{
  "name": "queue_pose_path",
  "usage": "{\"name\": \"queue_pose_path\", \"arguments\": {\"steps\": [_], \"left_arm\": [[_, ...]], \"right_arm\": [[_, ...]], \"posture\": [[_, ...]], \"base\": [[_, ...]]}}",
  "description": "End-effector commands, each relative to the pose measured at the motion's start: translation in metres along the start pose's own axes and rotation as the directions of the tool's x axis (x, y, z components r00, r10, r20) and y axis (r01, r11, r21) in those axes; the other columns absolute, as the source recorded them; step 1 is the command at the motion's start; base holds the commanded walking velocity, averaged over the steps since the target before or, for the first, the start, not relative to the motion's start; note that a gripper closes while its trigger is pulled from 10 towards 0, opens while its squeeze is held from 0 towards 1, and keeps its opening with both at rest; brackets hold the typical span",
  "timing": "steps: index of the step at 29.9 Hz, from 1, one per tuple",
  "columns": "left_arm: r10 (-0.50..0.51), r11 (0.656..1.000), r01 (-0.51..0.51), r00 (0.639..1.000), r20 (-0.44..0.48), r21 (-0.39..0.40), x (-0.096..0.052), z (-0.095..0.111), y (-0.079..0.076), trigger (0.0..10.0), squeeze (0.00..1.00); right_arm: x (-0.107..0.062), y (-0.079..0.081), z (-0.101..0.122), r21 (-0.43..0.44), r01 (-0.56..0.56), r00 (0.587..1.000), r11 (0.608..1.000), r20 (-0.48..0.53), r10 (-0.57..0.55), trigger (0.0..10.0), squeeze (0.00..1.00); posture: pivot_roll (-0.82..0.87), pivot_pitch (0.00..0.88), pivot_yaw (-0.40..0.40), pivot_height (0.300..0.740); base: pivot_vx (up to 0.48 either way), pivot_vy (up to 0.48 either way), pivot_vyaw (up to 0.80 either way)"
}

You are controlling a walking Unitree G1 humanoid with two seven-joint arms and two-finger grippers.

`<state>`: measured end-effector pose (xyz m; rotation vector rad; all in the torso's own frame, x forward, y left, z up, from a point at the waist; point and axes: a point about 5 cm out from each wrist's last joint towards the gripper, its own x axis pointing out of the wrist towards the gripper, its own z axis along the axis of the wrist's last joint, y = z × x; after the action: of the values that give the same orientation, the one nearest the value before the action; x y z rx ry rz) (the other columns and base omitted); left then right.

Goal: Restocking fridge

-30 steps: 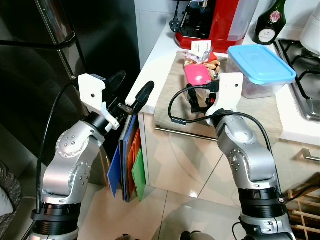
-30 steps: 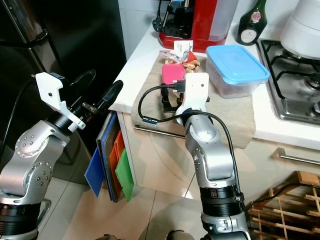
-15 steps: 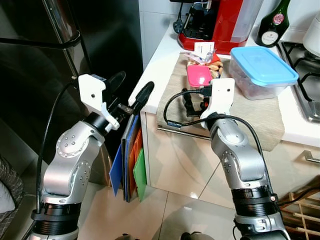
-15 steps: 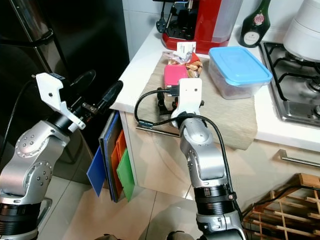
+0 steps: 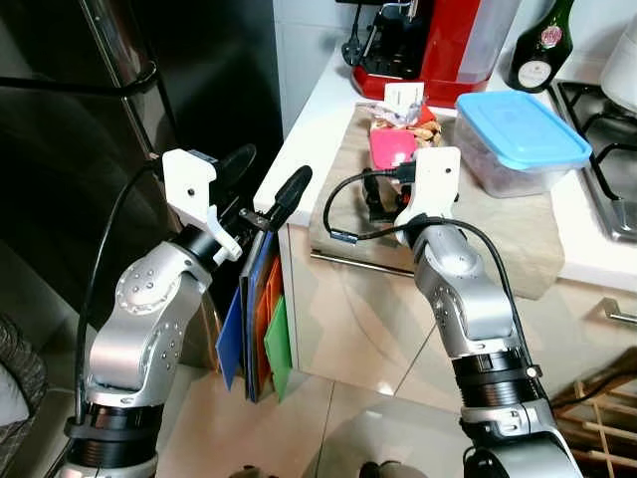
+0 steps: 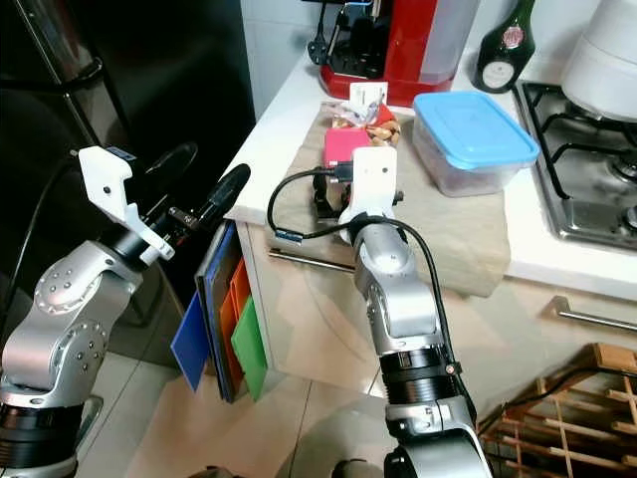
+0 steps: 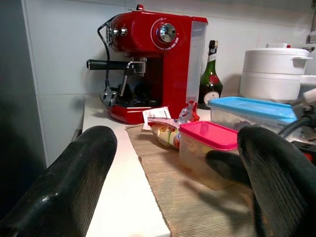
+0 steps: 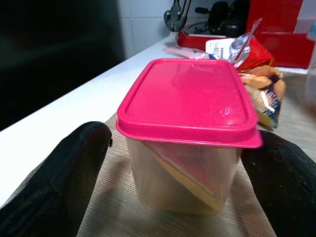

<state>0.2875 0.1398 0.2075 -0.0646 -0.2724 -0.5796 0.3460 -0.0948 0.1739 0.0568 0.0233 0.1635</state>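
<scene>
Landmark: the woven beige mat on the white countertop.

You have the black fridge well left of the mat, door shut. Behind the mat's far edge stands a red espresso machine, with a dark green bottle just beside it.

On the mat's far right part sits a large clear tub with a blue lid; its contents cannot be made out. At the mat's left part stands the pink-lidded clear container, lid on, with a slanted pinkish-and-yellow slab inside, possibly sliced food. A crinkly snack packet lies just behind it, touching or nearly so.

Right gripper: over the mat's near-left part, fingers spread wide on either side of the pink-lidded container, not touching it.

Left gripper: off the mat's left, beside the counter's corner, fingers parted, holding nothing.
</scene>
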Motion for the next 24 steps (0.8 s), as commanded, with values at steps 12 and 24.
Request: {"name": "queue_pose_path", "arguments": {"steps": [12, 24], "left_arm": [[-0.004, 1.000, 0.004, 1.000, 0.003, 0.000, 0.004, 0.003, -0.001, 10.0, 0.00], [-0.011, 1.000, 0.011, 1.000, -0.002, 0.002, 0.005, 0.003, 0.001, 10.0, 0.00]], "right_arm": [[0.020, -0.005, -0.001, 0.029, 0.048, 0.999, 0.998, 0.000, -0.048, 10.0, 0.00], [0.028, -0.010, -0.005, 0.067, 0.074, 0.997, 0.995, 0.000, -0.075, 0.0, 0.00]], "posture": [[-0.02, 0.054, 0.048, 0.740], [-0.02, 0.053, 0.071, 0.740]], "base": [[0.000, 0.000, 0.00], [0.000, 0.000, 0.00]]}}
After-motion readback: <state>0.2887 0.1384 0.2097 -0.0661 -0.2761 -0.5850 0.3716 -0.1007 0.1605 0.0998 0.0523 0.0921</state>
